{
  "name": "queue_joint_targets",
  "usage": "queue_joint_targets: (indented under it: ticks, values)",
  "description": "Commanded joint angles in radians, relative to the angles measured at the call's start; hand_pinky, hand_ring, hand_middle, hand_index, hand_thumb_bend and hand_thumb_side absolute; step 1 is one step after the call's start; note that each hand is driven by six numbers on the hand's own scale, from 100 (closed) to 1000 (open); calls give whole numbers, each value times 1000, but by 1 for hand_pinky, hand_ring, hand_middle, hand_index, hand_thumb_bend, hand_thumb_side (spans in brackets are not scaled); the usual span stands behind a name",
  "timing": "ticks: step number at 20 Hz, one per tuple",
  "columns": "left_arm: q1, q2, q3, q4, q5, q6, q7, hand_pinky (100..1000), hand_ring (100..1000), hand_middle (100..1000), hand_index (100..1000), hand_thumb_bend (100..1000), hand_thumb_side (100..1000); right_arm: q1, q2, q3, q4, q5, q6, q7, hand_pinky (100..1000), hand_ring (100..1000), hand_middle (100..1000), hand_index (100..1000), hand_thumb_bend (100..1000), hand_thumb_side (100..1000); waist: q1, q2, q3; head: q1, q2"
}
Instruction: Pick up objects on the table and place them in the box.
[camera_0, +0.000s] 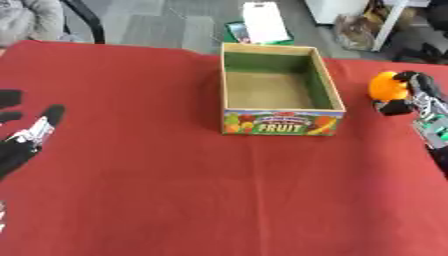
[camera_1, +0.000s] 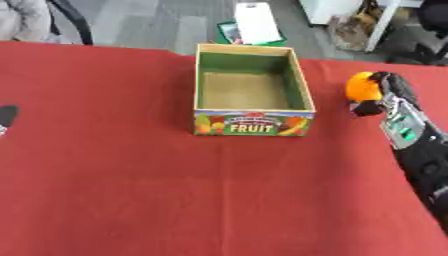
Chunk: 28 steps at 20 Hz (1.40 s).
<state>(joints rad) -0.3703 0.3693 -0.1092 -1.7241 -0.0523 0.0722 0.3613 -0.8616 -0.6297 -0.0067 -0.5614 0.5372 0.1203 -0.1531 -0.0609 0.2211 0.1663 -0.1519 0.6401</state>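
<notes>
A cardboard box (camera_0: 282, 122) with green inner walls and a "FRUIT" label on its front stands in the middle of the red table; its inside looks empty. To the right of the box, my right hand (camera_1: 385, 95) is curled round an orange round fruit (camera_1: 360, 86), held a little right of the box's right wall. My left hand (camera_0: 26, 131) hangs above the left edge of the table, fingers straight and pointing up, holding nothing.
The red tablecloth (camera_0: 175, 190) covers the whole table. Beyond the far edge, a white and green thing (camera_0: 262, 22) lies on the grey floor, and a chair leg (camera_0: 87, 20) shows at the far left.
</notes>
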Motion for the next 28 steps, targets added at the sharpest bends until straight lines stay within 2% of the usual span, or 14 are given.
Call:
queue_joint_targets:
  ticks: [1, 2, 3, 4, 5, 6, 7, 8, 10, 12, 16, 21, 28]
  values:
    - [-15, 11, -2, -21, 4, 1, -4, 699, 732, 611, 634, 739, 338, -9, -44, -10, -2, 21, 25, -47, 745, 745, 708, 789, 396, 100, 5, -13, 4, -8, -15]
    - [-16, 11, -2, -21, 4, 1, -4, 699, 732, 611, 634, 739, 338, -8, -46, -10, -2, 30, 36, -72, 710, 702, 656, 748, 371, 100, 5, -12, 5, -10, -15]
    - [-16, 12, -2, -21, 4, 2, -4, 699, 732, 611, 634, 739, 338, -7, -47, -10, -4, 42, 47, -103, 702, 694, 645, 739, 360, 100, 5, -12, 7, -12, -17]
    - [-17, 12, -2, -22, 4, 2, -4, 699, 732, 611, 634, 739, 339, -6, -48, -10, -5, 55, 59, -136, 665, 646, 588, 689, 311, 100, 5, -11, 9, -14, -18]
    - [-17, 12, -2, -22, 4, 2, -5, 699, 732, 611, 634, 739, 338, -5, -49, -12, -7, 67, 71, -169, 652, 630, 572, 675, 291, 100, 6, -11, 10, -15, -19]
    - [-17, 12, -2, -23, 4, 2, -5, 699, 733, 611, 634, 739, 339, -4, -49, -14, -8, 75, 84, -202, 610, 580, 512, 612, 229, 100, 7, -10, 10, -16, -20]
    - [-18, 12, -2, -23, 4, 3, -5, 699, 733, 611, 634, 739, 339, -4, -49, -15, -9, 81, 96, -234, 606, 576, 508, 606, 220, 100, 7, -10, 11, -17, -21]
    - [-18, 12, -2, -24, 4, 3, -5, 699, 733, 611, 634, 739, 339, -3, -48, -15, -9, 83, 105, -258, 573, 538, 457, 544, 154, 100, 7, -10, 12, -18, -21]
    - [-18, 12, -2, -24, 4, 3, -6, 699, 733, 611, 634, 740, 339, -3, -48, -19, -13, 80, 123, -314, 533, 503, 386, 470, 100, 100, 8, -9, 13, -20, -22]
    - [-18, 12, -2, -24, 5, 3, -6, 699, 733, 611, 634, 740, 339, -2, -47, -20, -18, 71, 132, -372, 482, 464, 291, 376, 100, 100, 8, -8, 12, -20, -23]
    - [-17, 12, -1, -24, 5, 3, -5, 699, 733, 611, 634, 740, 339, -1, -47, -19, -38, 38, 122, -471, 442, 428, 198, 285, 100, 100, 9, -10, 6, -19, -21]
    - [-15, 10, -2, -21, 4, 1, -6, 700, 734, 611, 634, 739, 338, -2, -52, 0, -106, 9, 90, -484, 436, 418, 177, 262, 100, 100, 3, -16, -4, -15, -20]
    - [-14, 8, -3, -18, 4, -3, -6, 700, 734, 611, 634, 739, 338, -21, -45, 39, -249, -27, 61, -419, 437, 418, 171, 256, 100, 100, -7, -29, 0, -14, -18]
